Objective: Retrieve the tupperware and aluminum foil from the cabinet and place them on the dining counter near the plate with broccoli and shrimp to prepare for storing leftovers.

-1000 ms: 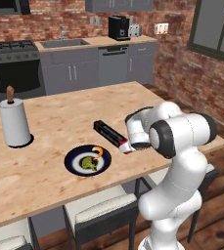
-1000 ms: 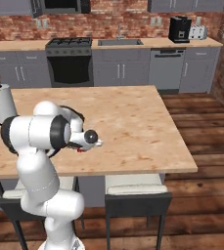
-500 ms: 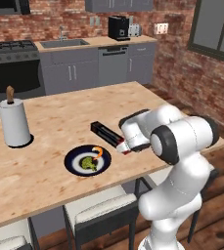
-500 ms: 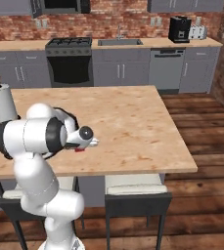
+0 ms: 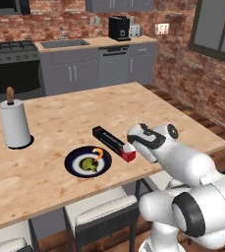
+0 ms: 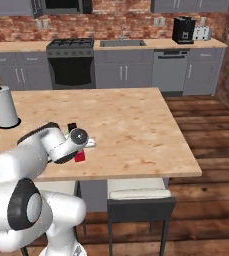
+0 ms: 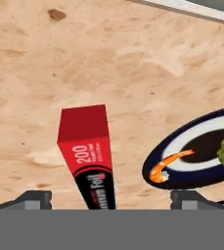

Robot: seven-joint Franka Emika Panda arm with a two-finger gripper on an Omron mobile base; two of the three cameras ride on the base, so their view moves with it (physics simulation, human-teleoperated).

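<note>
Two jaws newly apart — aluminum foil (image 7: 89, 161) free

Paper-towel roll (image 5: 14, 126) upright on its dark base at the left. Stools (image 5: 102, 211) tucked beneath the near edge. Against the brick back wall: black stove (image 6: 69, 62), sink (image 5: 64, 43), dishwasher (image 6: 170, 70), coffee maker (image 5: 118, 27), toaster (image 6: 202, 33). Window (image 5: 217, 29) at right.

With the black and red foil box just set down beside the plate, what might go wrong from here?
1. The open gripper straddles the long black foil box with a red end; pulling away crookedly may let a fingertip drag the box.
2. The box lies close beside the round black plate with shrimp and broccoli; a nudge might push it against the rim.
3. Its red end lies toward the light wood dining counter's near edge; a pull that way may tip it off.
</note>
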